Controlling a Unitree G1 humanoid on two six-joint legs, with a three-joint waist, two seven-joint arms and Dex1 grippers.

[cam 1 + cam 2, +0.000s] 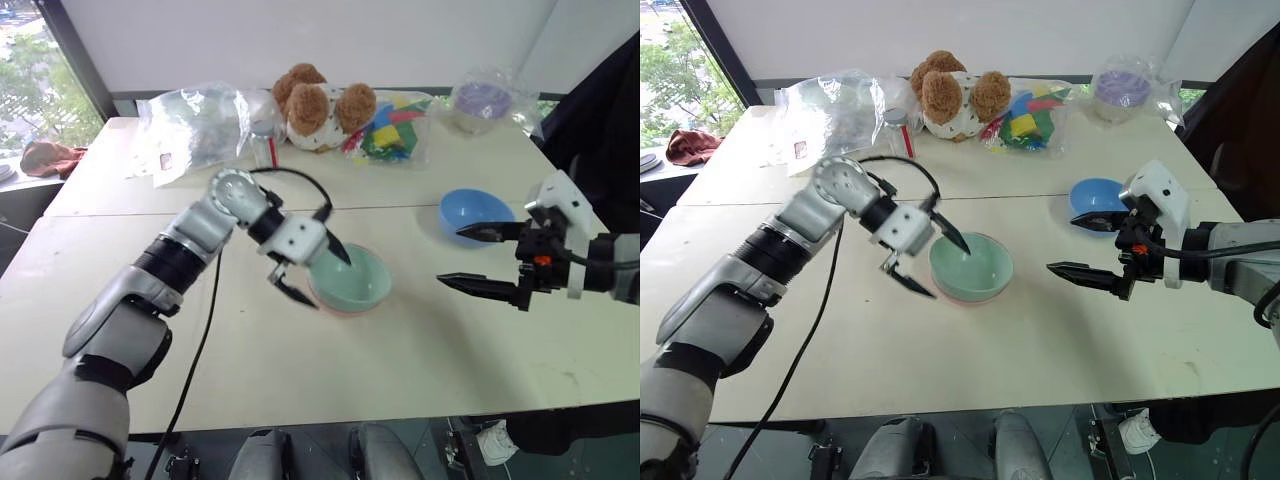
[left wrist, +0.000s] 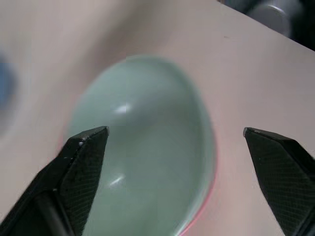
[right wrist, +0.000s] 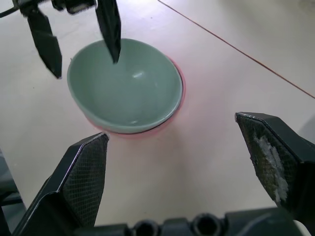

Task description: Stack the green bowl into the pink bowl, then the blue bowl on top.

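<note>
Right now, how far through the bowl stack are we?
Step one looks done: the green bowl sits nested in the pink bowl, whose rim peeks out underneath. In hand: nothing; the left gripper is open astride the green bowl's near rim without holding it, and the right gripper is open and empty. Left: the blue bowl sits alone on the table beside the right gripper and must go on top.

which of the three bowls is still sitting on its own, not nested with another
The blue bowl, standing alone on the table near the right claw. The green bowl already sits inside the pink bowl, whose rim just peeks out beneath it.
</note>
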